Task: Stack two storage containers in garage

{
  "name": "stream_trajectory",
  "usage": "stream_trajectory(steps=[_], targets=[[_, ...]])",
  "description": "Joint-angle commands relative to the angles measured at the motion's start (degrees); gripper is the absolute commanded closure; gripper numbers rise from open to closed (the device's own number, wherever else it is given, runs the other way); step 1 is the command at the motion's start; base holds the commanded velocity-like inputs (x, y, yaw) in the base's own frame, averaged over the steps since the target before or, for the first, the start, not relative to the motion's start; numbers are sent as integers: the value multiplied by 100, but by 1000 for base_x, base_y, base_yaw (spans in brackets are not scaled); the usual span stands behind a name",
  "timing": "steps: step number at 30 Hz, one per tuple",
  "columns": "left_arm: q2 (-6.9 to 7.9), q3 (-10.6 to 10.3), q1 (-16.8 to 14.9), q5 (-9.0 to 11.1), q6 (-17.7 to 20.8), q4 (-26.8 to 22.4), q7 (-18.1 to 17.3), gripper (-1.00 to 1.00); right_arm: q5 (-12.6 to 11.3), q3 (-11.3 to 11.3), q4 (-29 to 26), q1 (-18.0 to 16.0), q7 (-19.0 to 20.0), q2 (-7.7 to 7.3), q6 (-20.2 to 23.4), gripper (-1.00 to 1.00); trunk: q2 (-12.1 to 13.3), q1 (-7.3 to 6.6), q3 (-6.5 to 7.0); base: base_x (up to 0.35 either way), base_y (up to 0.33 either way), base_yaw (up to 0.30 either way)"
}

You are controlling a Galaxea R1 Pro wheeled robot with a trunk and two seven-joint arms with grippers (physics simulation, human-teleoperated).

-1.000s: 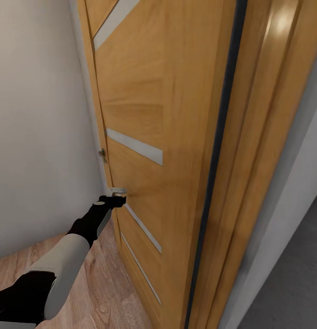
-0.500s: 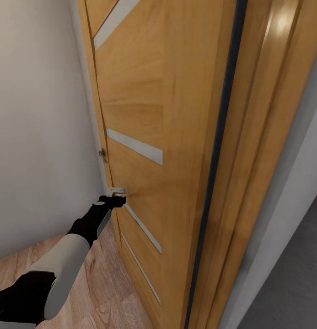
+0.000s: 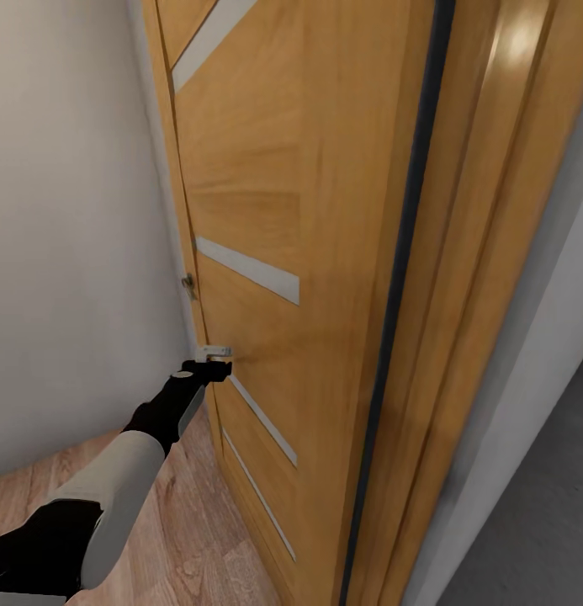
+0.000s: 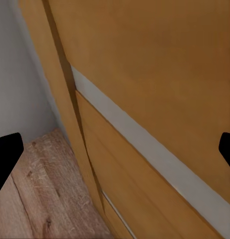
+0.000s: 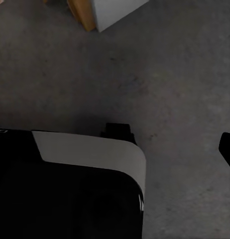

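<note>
The two storage containers are out of view. My left arm reaches forward, and my left gripper (image 3: 212,364) is up against the face of a wooden door (image 3: 283,210) near its free edge. In the left wrist view the left gripper (image 4: 115,152) is open, its dark fingertips (image 4: 5,155) far apart with only the door panel between them. A single dark fingertip (image 5: 227,149) of my right gripper hangs over the dark-grey concrete floor (image 5: 160,74), with nothing held.
The door has pale diagonal stripes (image 3: 249,269) and stands swung towards a white wall (image 3: 72,236). Its wooden frame (image 3: 484,252) rises at the right. Light wood planks (image 3: 190,539) lie below my left arm, and grey concrete (image 3: 535,522) lies beyond the frame. My base (image 5: 70,189) is below the right wrist.
</note>
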Motion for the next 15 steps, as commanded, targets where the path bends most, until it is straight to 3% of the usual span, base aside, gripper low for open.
stream_trajectory(steps=[1, 11, 15], targets=[[-415, -33, -4, 58, 33, -63, -4, -100, 33, 3, 4, -3, 2, 4, -17, -100, -2, 0, -4, 0, 0, 0], [-402, -25, -4, 60, 33, -72, -4, -100, -9, -30, 4, -3, 2, 14, -9, -100, -2, 0, -4, 0, 0, 0], [-296, -23, 9, 60, 33, -42, -6, -100, -10, -27, 4, -3, 2, 16, -8, -100, -2, 0, -4, 0, 0, 0]])
